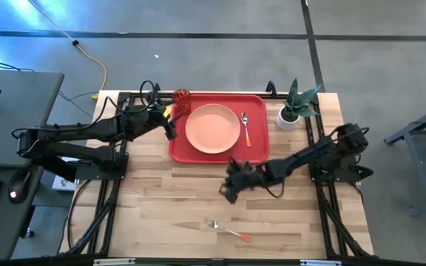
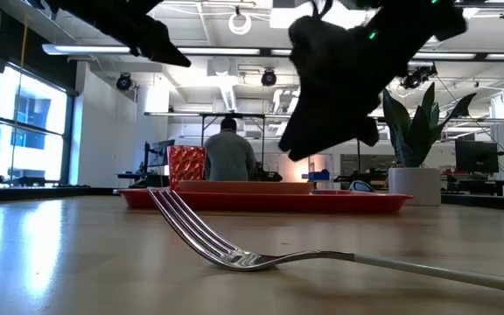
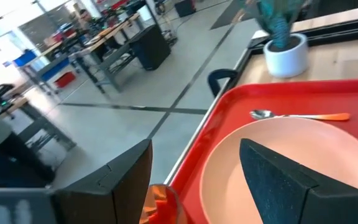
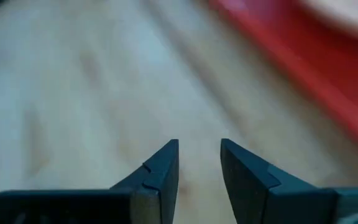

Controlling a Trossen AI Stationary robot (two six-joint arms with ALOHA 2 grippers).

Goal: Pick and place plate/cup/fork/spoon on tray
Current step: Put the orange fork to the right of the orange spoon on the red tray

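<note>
The red tray (image 1: 256, 148) lies at the table's far middle. On it lie the peach plate (image 1: 212, 128) and, to the plate's right, the spoon (image 1: 245, 128). The red-orange cup (image 1: 181, 98) stands at the tray's far left corner. The fork (image 1: 228, 230) lies on the bare table near the front edge, tines to the left; it fills the low view's foreground (image 2: 234, 245). My left gripper (image 1: 170, 127) is open over the tray's left edge; the cup's rim (image 3: 160, 205) shows between its fingers. My right gripper (image 1: 231, 188) hovers over bare wood just near of the tray, empty, its fingers a little apart (image 4: 199, 155).
A white pot with a green plant (image 1: 291, 114) stands right of the tray, at the far right. Bare wood lies between the tray and the fork. In the low view a person (image 2: 228, 153) sits in the room beyond the table.
</note>
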